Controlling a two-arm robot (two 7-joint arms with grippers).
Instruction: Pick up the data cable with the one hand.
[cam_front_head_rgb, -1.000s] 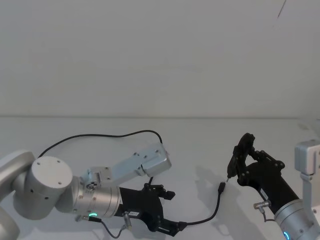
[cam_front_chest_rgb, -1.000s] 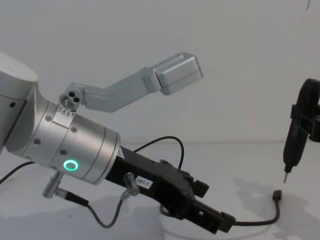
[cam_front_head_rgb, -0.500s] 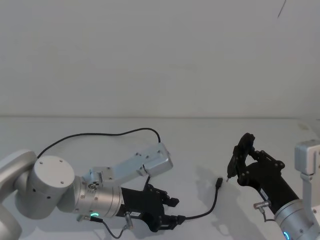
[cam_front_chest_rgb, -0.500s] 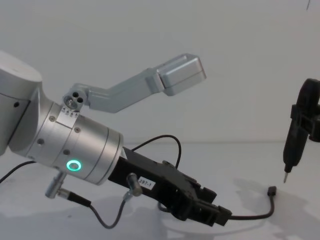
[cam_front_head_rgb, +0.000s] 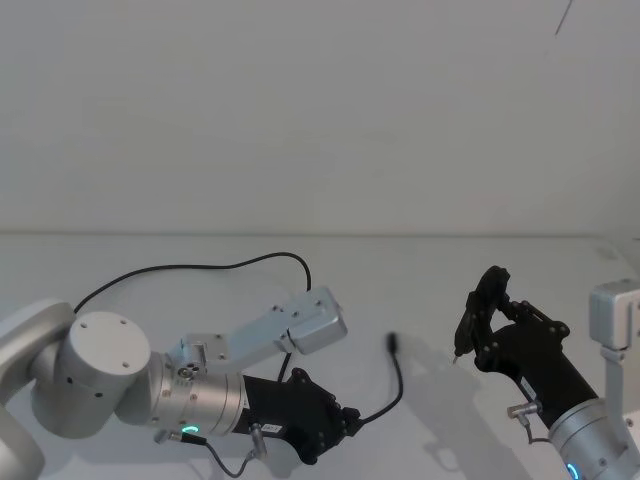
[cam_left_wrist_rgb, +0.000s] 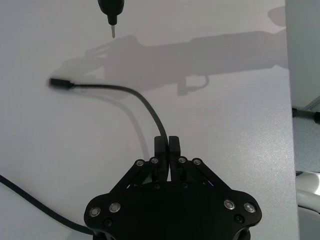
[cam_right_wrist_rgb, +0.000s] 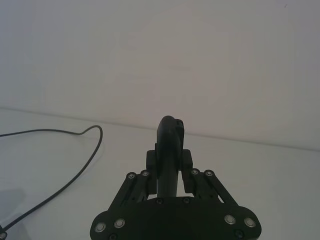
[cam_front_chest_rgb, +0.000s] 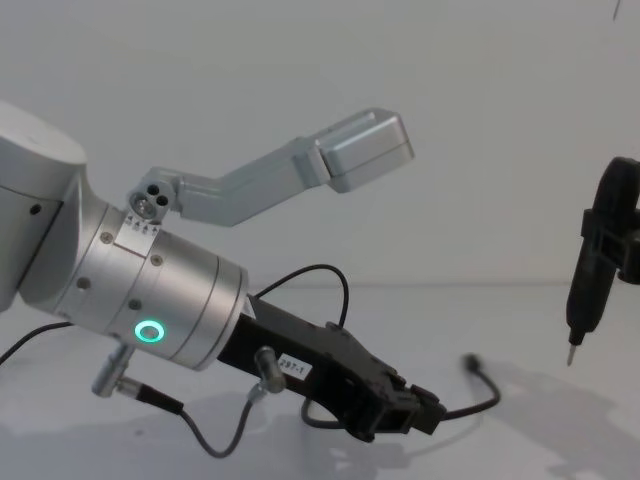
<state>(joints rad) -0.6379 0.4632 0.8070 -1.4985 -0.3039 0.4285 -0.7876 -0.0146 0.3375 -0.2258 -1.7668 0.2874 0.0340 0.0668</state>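
1. The plug of the data cable (cam_front_head_rgb: 399, 378) now sits nearer 9 o'clock than a second ago, away from the pointed tool (cam_front_chest_rgb: 585, 290).
2. Left gripper (cam_front_head_rgb: 345, 418), at 7 o'clock: fingers clenched on the cable (near its plug end).
3. Right gripper (cam_right_wrist_rgb: 169, 159), at 4 o'clock, clasps that tool.

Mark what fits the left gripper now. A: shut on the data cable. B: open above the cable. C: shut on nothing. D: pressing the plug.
A: the left gripper has its fingers closed on the data cable, with the plug end free beyond them; the right gripper, shut on a pointed tool, stands apart.
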